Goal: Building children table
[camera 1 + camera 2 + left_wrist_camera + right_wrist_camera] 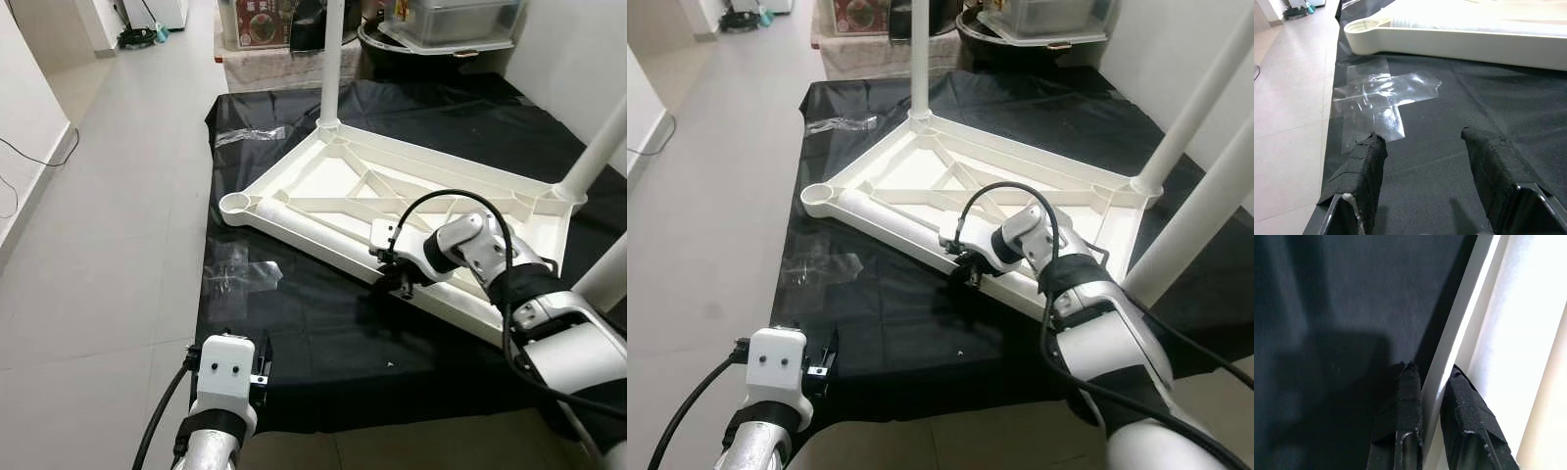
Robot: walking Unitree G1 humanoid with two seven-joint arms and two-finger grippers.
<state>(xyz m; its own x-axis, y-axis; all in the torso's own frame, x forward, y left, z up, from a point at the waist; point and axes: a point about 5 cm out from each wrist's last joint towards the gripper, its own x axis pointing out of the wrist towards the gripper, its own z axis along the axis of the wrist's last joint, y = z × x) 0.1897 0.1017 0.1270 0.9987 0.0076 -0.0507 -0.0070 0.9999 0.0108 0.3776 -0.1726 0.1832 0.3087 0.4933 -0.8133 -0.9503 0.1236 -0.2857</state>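
Upturned white tabletop (pixel 392 196) lies mid-frame on black sheet (pixel 323 333), three legs fitted. Right gripper (pixel 400 281) pinches its near rim, fingers narrow. Left gripper (pixel 1425 161), lower left, spread wide, empty. Step: steadying top; next likely the loose leg (pixel 304 227) into the empty socket (pixel 235 204).

No legible text or labels except on the red box in the background.

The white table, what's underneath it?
The white table lies upside down on a black sheet spread over a work table. The right end effector pinches its near rim. Whatever the sheet hides beneath the tabletop cannot be seen.
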